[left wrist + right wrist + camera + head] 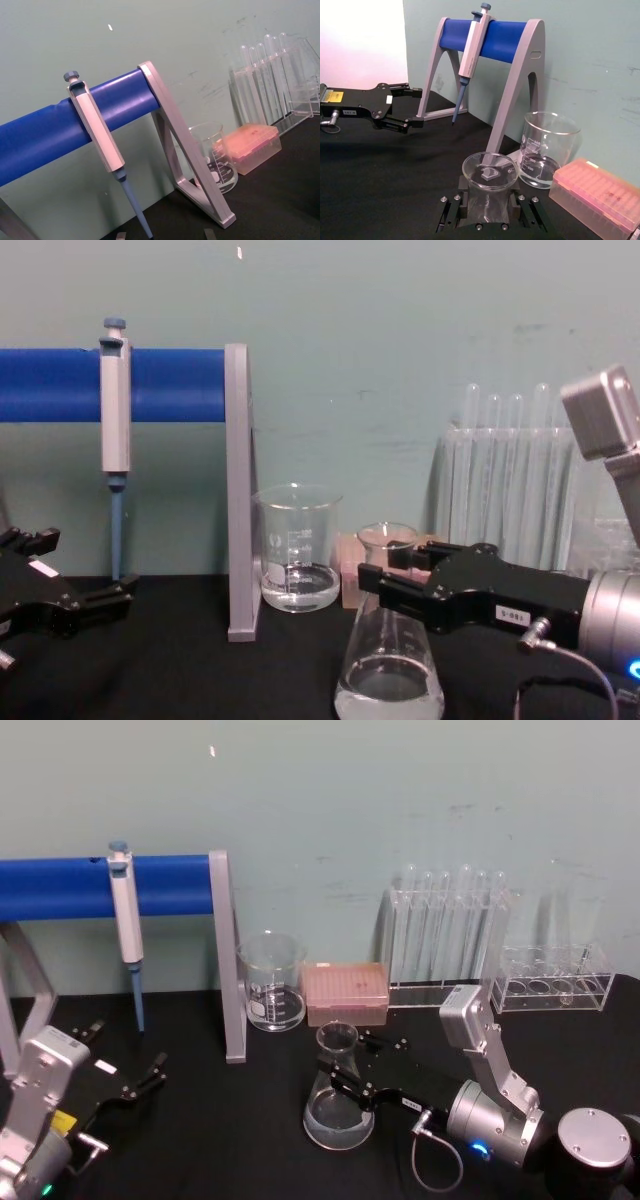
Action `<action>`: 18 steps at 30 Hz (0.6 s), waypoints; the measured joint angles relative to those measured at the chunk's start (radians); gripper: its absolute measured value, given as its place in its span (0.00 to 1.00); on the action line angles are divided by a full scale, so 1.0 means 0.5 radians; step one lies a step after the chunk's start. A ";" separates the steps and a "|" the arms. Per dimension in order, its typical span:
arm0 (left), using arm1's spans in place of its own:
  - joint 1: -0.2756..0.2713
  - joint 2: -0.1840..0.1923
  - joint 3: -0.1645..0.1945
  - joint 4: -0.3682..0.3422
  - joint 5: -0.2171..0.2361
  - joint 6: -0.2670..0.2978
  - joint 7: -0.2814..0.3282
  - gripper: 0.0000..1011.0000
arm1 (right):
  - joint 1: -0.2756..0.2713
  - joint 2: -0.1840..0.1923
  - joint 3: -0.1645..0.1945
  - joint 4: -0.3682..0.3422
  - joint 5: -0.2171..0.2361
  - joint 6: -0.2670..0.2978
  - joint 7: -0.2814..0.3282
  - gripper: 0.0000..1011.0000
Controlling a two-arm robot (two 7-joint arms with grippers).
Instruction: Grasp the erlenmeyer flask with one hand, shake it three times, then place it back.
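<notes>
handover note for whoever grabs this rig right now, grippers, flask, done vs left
Right gripper: at the erlenmeyer flask's neck, one finger on each side, apparently closed on it. The flask appears to rest on the black table, in front of the beaker and pink tip box, a little clear liquid inside.
Left gripper: open, idle at the robot's left, near the pipette stand.
Done: approach and apparently the grasp, lift, three shakes and setting back.
Left: release.
</notes>
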 joint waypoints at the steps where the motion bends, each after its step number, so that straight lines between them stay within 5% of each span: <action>1: 0.000 0.000 0.000 0.000 0.000 0.000 0.000 0.99 | 0.000 0.000 0.000 0.000 0.000 0.000 0.000 0.45; 7: 0.000 0.000 0.000 0.000 0.000 0.000 0.000 0.99 | -0.004 0.004 -0.005 0.007 -0.008 0.009 -0.002 0.45; 14: 0.000 0.000 0.000 0.000 0.000 0.000 0.000 0.99 | -0.004 0.001 -0.004 0.006 -0.012 0.012 0.000 0.62; 18: 0.000 0.000 0.000 0.000 0.000 0.000 0.000 0.99 | -0.004 0.000 -0.003 0.005 -0.011 0.011 0.000 0.81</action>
